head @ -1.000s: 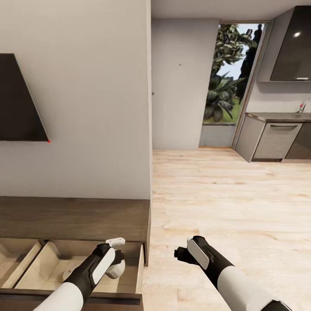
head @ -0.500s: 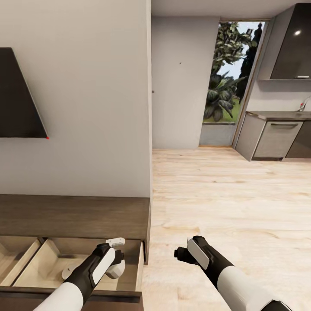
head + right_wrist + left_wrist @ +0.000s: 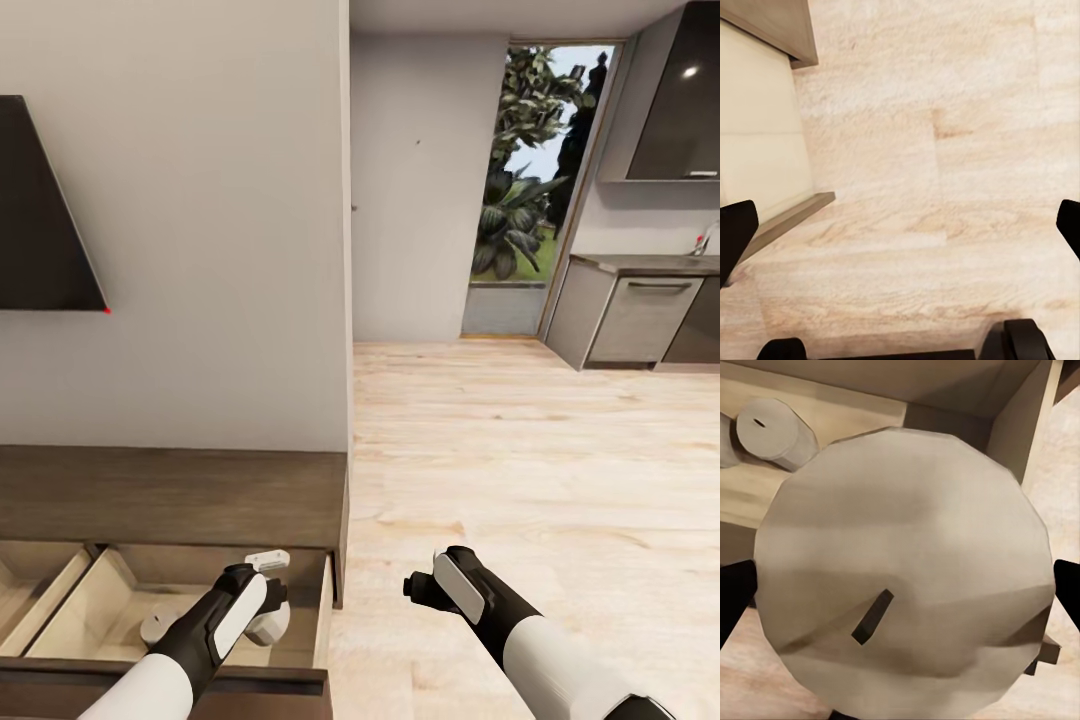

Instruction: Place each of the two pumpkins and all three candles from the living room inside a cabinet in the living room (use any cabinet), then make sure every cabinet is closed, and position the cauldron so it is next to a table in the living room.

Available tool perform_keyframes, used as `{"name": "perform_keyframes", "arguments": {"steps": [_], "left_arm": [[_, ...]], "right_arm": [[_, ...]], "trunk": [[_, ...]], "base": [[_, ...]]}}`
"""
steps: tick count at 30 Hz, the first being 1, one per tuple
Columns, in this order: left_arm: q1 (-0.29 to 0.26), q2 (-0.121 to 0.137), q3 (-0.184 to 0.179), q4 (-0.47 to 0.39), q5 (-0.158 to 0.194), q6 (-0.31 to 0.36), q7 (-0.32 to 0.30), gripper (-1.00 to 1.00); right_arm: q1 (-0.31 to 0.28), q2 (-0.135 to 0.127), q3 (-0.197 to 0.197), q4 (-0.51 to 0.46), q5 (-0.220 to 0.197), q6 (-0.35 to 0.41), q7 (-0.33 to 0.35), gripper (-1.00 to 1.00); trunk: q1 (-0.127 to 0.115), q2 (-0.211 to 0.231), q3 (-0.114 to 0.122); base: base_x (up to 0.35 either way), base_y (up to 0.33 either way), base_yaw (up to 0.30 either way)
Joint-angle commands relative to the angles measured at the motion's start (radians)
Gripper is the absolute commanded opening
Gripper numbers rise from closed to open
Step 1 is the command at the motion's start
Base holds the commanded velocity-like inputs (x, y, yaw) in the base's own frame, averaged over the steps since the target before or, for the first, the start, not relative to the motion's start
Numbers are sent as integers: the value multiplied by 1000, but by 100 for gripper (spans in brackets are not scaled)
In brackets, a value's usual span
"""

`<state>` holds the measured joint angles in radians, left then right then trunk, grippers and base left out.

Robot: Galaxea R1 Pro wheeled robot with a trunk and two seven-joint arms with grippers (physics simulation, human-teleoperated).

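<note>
While the cabinet [image 3: 170, 495] drawer stands open, a candle [image 3: 904, 577] is pinched by the left gripper [image 3: 268, 612].
At 3 o'clock, the right gripper [image 3: 412, 588] is held over floor [image 3: 945, 187], jaws spread; another candle [image 3: 772, 433] lies inside the drawer.

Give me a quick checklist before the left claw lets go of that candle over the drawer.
1. Candle in left claw: ok, the held candle sits between the fingers in the left wrist view.
2. Drawer open: ok, the drawer of the cabinet is pulled out.
3. Claw over the drawer: ok in the head view.
4. Landing spot free: cannot tell, the held candle hides it; another candle lies in the drawer.
5. Right claw out of the way: ok, open and empty over the floor.
</note>
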<state>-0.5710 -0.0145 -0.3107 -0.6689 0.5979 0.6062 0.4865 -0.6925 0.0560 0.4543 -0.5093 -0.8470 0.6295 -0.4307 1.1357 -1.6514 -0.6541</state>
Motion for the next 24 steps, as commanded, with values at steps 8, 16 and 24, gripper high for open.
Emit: {"name": "perform_keyframes", "arguments": {"steps": [8,16,24], "left_arm": [[-1,1,-23,-1,10,1,9,-100],[-1,1,-25,-2,10,1,9,-100],[-1,1,-25,-2,10,1,9,-100]], "right_arm": [[-1,-1,6,-2,-11,1,-10,100],[-1,-1,6,-1,-11,0,-10,100],[-1,-1,6,0,-11,-10,-10,100]], "trunk": [[31,-57,-26],[61,-113,-51],[81,-148,-67]], "base": [[0,0,0],[0,0,0],[0,0,0]]}}
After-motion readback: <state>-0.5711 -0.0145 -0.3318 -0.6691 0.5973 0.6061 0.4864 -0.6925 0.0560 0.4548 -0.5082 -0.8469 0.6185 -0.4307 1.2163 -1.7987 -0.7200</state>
